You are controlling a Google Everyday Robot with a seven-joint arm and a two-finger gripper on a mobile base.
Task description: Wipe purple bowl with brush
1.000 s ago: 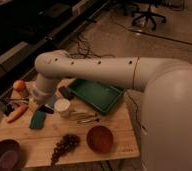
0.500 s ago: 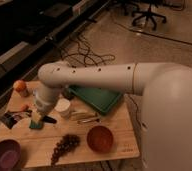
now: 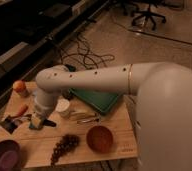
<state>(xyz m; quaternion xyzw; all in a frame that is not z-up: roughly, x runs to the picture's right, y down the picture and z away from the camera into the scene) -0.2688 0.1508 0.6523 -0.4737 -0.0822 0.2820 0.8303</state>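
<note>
1. Purple bowl sits at the front left corner of the wooden bench, partly cut off by the frame edge.
2. Brush cannot be made out for certain.
3. Gripper hangs low over the left part of the bench, jaws together; whether they hold anything cannot be told.
4. Orange-brown bowl stands front centre, with a grape cluster to its left.
5. Green tray lies behind, under the white arm.
6. White cup stands beside the tray.
</note>
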